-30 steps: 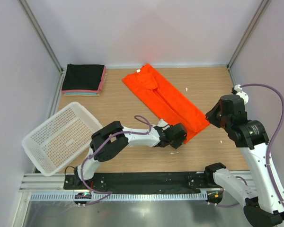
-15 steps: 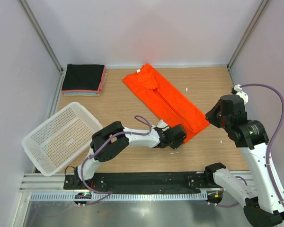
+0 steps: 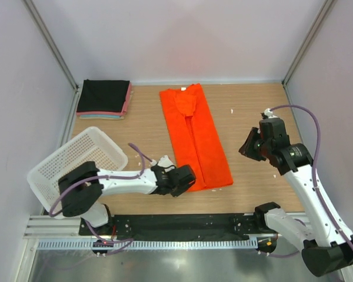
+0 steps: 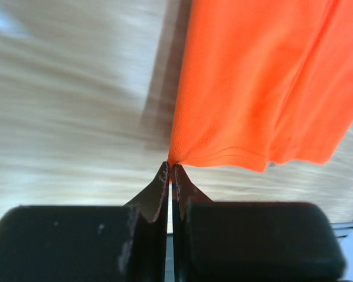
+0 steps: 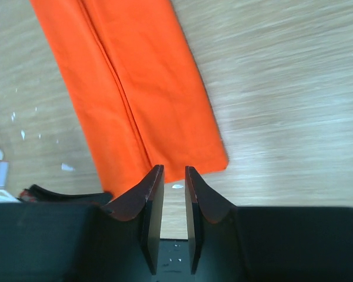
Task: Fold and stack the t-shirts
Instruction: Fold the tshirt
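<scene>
The orange t-shirt (image 3: 194,138), slanted before, now lies less slanted in the middle of the table (image 3: 135,132), folded long and narrow. The left gripper (image 3: 187,178) pinches its near corner; the right gripper (image 3: 247,145) hovers slightly open, empty.

This is a robotics lab test cell. A wooden table (image 3: 135,135) is boxed in by plain pale panels (image 3: 182,35) behind it and on both sides, framed by bare aluminium posts (image 3: 50,41). Along the table's near edge run a black mounting rail (image 3: 182,222) and a slotted cable duct (image 3: 165,244). Bolted to that edge, a left arm (image 3: 126,179) and a right arm (image 3: 309,188), both white, trail purple cables (image 3: 288,106).
</scene>
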`<act>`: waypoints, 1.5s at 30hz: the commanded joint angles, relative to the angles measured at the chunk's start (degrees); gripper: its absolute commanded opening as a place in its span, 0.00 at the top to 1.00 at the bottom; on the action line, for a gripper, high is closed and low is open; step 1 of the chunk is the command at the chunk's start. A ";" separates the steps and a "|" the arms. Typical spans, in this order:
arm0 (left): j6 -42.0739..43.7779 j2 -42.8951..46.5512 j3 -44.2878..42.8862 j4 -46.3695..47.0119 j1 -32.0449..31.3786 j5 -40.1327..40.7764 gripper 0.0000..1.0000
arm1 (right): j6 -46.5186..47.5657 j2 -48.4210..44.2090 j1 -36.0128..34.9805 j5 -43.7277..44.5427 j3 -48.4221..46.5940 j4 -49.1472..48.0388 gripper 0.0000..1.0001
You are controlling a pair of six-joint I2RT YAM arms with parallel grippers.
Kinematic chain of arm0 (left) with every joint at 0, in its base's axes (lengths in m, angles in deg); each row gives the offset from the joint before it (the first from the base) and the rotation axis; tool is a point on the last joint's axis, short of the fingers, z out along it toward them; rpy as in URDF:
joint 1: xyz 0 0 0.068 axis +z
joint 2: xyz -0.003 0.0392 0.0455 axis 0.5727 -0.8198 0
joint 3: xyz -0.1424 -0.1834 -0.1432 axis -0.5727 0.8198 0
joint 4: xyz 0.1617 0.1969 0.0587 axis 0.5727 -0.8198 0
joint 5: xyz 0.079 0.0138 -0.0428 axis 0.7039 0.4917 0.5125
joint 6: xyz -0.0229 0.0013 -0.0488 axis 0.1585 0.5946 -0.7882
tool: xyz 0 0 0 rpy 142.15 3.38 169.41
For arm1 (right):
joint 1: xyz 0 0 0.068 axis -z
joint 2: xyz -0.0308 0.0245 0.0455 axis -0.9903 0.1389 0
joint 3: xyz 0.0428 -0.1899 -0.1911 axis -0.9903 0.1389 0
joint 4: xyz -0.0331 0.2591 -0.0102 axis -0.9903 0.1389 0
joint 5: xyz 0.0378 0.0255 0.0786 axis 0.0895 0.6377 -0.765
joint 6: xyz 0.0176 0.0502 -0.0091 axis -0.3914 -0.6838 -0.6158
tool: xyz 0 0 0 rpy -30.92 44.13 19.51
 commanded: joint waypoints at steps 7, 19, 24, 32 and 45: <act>4.80 16.68 11.91 -10.73 -0.29 4.87 1.00 | 3.97 2.06 -0.16 -21.81 14.07 -15.05 0.66; 11.83 20.74 14.11 -14.26 0.59 2.33 0.68 | -6.47 3.91 -8.84 -24.38 31.65 -24.36 0.58; 16.58 21.35 14.55 -9.52 1.64 -2.67 0.52 | -11.14 3.91 -13.60 -20.51 34.46 -24.54 0.57; 19.05 22.76 19.91 -1.26 3.84 -8.48 0.44 | -13.87 3.91 -14.93 -18.93 36.93 -26.30 0.57; 17.47 22.75 26.40 4.63 6.39 -12.87 0.48 | -14.92 4.52 -15.45 -18.05 39.83 -28.32 0.63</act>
